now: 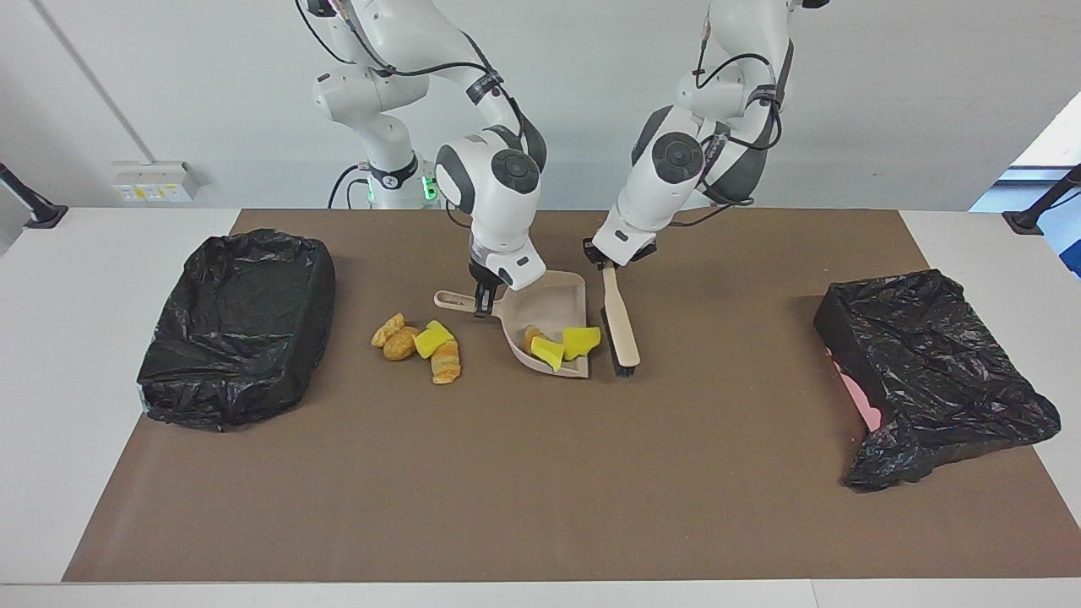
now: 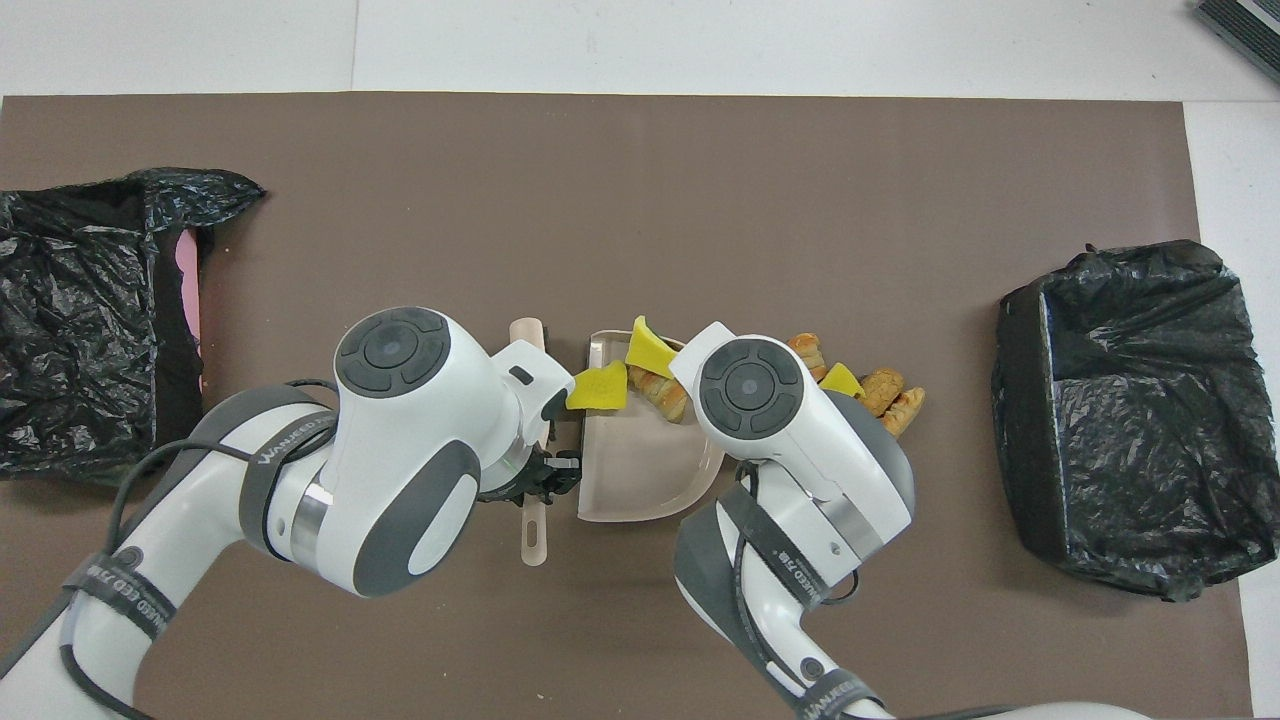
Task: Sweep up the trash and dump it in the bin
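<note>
While the right gripper (image 1: 483,302) clamps the dustpan (image 1: 553,297) handle mid-table, holding three chunks (image 1: 562,344), the left gripper (image 1: 607,264) grips the brush (image 1: 621,328); next, sweep the four loose chunks (image 1: 420,343) in.

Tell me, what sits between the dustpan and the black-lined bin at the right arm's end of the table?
Four loose trash chunks lie on the brown mat between the dustpan and that bin; the facing view shows this best.

A brown mat (image 1: 540,490) is laid over most of a white table (image 1: 51,380). A socket box (image 1: 156,180) is fixed to the wall toward the right arm's end. Black brackets (image 1: 34,207) are mounted at both table ends.
</note>
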Action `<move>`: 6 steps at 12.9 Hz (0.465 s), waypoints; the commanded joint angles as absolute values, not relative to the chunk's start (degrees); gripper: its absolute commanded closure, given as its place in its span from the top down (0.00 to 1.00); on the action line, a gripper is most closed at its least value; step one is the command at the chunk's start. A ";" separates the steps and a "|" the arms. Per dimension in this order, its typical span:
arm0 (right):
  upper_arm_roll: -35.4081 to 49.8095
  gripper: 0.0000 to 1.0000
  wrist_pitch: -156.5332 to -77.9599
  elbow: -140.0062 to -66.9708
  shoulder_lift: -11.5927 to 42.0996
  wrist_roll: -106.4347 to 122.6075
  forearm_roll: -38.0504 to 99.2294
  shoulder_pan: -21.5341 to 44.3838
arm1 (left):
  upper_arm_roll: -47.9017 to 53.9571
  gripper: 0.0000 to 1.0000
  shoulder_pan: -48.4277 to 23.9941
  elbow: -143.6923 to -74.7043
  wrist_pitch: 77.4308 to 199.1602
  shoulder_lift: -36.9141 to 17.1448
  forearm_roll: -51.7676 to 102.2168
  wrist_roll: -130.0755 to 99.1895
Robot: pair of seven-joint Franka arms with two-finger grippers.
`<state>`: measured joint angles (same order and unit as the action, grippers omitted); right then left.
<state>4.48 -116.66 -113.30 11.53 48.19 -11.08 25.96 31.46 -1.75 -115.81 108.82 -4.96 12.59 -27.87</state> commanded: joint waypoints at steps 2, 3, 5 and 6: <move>4.92 0.00 -114.35 -114.08 10.02 45.62 -8.79 24.96 | 31.90 0.00 -1.66 -118.56 108.19 -2.90 12.04 -20.41; 4.92 0.00 -114.17 -114.17 9.76 42.92 -8.79 24.96 | 32.08 0.00 -2.02 -117.87 108.72 -3.16 12.04 -18.48; 4.92 0.00 -114.26 -114.17 8.01 41.66 -8.79 22.78 | 34.00 0.00 -2.81 -117.69 110.38 -3.25 12.39 -18.54; 5.01 0.00 -114.52 -114.17 6.95 43.66 -8.62 20.68 | 35.06 0.00 -2.90 -117.69 110.74 -3.16 12.57 -18.54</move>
<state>4.46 -115.35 -113.33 10.46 42.14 -9.95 24.54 34.00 -2.00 -116.96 109.31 -4.85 12.60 -19.34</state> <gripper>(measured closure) 0.687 0.740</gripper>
